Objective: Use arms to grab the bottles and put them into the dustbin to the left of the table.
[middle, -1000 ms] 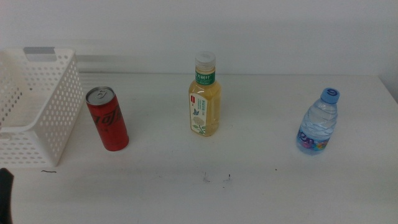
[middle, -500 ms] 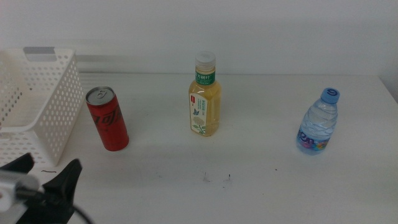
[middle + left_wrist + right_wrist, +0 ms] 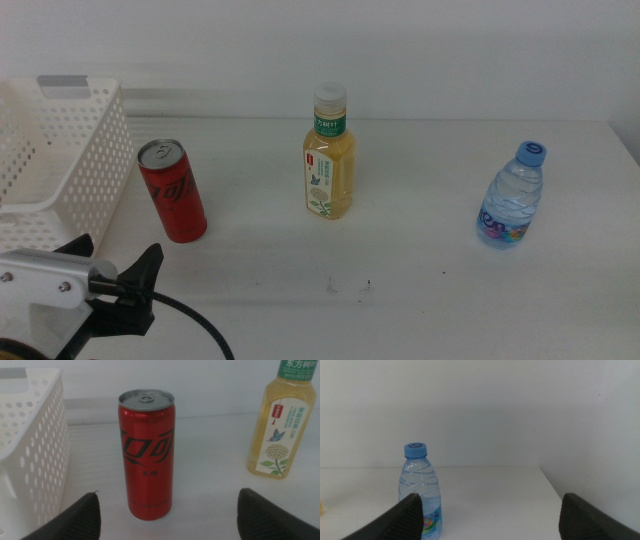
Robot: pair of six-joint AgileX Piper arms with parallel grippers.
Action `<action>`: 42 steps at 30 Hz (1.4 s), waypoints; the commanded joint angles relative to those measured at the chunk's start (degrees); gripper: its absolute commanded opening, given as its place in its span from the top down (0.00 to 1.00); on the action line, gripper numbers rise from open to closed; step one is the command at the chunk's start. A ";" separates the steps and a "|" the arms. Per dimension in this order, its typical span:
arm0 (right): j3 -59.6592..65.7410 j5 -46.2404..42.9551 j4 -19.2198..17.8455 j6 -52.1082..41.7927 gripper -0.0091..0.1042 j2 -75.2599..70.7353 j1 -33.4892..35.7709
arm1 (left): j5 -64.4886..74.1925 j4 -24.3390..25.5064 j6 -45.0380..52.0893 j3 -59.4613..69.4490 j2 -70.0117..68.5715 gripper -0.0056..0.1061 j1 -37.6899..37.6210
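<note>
Left wrist view: the left gripper (image 3: 167,510), jaws spread wide, faces the upright red can (image 3: 147,452) straight ahead, near the tabletop's left edge.

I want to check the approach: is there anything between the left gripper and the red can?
Nothing visible. The left gripper, fingers open, sits just in front of the red can with only bare table between them. The dustbin stands beside the can, off that line.

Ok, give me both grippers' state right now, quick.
Left gripper: jaws open, empty, lined up on the red can.
Right gripper: jaws open, empty, facing the water bottle.
</note>
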 commanded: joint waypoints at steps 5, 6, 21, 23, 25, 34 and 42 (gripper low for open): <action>0.18 -0.37 -0.14 -0.26 0.14 -0.27 -0.44 | -8.49 -0.91 -0.18 0.09 6.67 0.11 -0.19; 0.18 -0.37 -0.14 -0.26 0.14 -0.27 -0.44 | -10.16 -1.10 -0.18 0.09 8.27 0.11 -0.19; 0.18 -0.37 -0.14 -0.26 0.14 -0.27 -0.44 | -10.66 -2.27 -1.44 0.09 16.40 0.11 -0.19; 0.18 -0.37 -0.14 -0.26 0.14 -0.27 -0.44 | -10.66 -2.27 -1.44 0.09 16.40 0.11 -0.19; 0.18 -0.37 -0.14 -0.26 0.14 -0.27 -0.44 | -10.66 -2.25 -1.44 0.09 16.46 0.11 -0.19; 0.18 -0.37 -0.14 -0.26 0.14 -0.27 -0.44 | -10.66 -2.36 -0.88 -0.97 16.46 0.11 -0.19; 0.18 -0.37 -0.14 -0.26 0.14 -0.27 -0.44 | -1.22 -2.47 1.08 -11.43 16.57 0.11 -0.19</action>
